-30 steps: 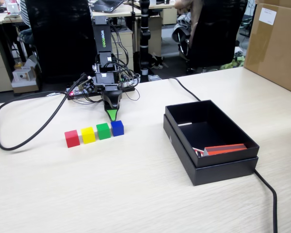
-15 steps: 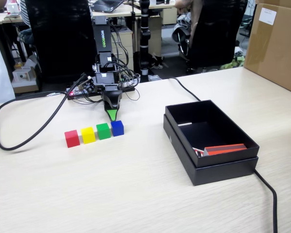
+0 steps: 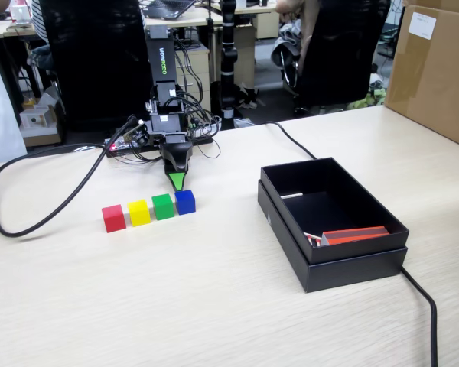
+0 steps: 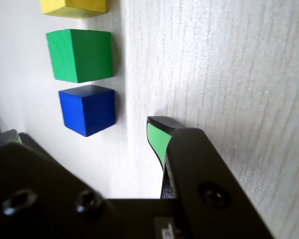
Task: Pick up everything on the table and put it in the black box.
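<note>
Four cubes stand in a row on the table: red, yellow, green and blue. My gripper points down just behind the blue cube, apart from it. In the wrist view the blue cube lies just ahead of my gripper, with the green cube and yellow cube beyond. The jaws stand wide apart with bare table between them: open, holding nothing. The black box sits to the right in the fixed view.
A flat orange-red strip lies inside the box. A thick black cable loops over the table's left side and another cable runs off past the box. A brown carton stands at the far right.
Something white has come into the fixed view at the left edge. The arm, the cubes and the box have not moved.
</note>
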Tool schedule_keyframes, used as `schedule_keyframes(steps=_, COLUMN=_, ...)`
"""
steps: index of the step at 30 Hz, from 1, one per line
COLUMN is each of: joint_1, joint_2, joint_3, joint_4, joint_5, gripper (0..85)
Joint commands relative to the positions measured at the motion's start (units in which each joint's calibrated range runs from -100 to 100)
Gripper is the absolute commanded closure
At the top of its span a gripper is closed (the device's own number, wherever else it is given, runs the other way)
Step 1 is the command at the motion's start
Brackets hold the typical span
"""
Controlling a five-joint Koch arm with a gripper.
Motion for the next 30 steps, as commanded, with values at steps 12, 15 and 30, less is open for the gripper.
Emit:
schedule_keyframes(steps=12, joint_1=0.1, joint_2=0.79, joint_3=39.19, joint_4=-49.28, joint_5=1.32, gripper=37.9)
schedule_keyframes(steps=15, joint_1=-0.73, joint_2=2.97, joint_3=46.35, joint_4=-56.11, joint_5=0.59, gripper=38.0)
schedule_keyframes(steps=30, joint_1=-13.53, joint_2=45.65, joint_3=74.01, joint_4=-60.95, joint_5=-13.09, gripper=37.8)
